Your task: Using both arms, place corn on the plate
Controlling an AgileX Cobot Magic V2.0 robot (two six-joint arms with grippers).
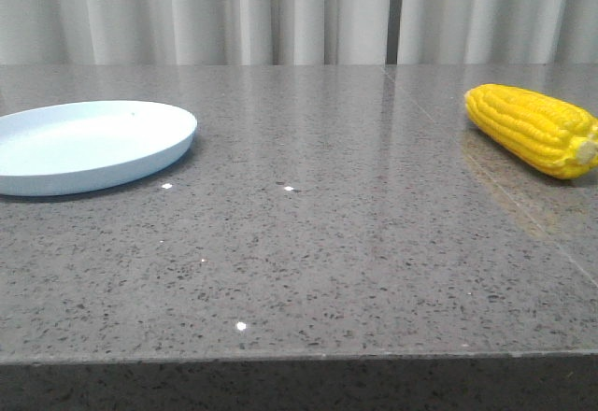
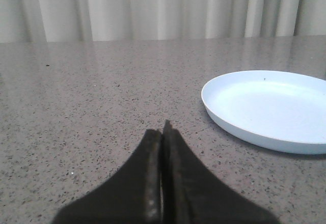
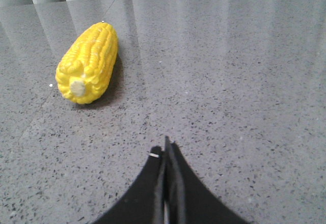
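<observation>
Both claws, left claw (image 2: 163, 132) and right claw (image 3: 166, 150), are closed and empty; unless opened, the corn (image 1: 533, 129) may roll along the counter (image 1: 327, 243), away from the plate (image 1: 89, 145).

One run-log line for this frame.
corn: on table, far right | plate: empty, left | left gripper: shut | right gripper: shut

No text, label, brand, number or sign can be read in any of the views. The plate (image 1: 140, 154) is plain, the corn (image 1: 533, 129) is unmarked, and nothing is printed on the table (image 1: 355, 243) or the curtain (image 1: 280, 9).
</observation>
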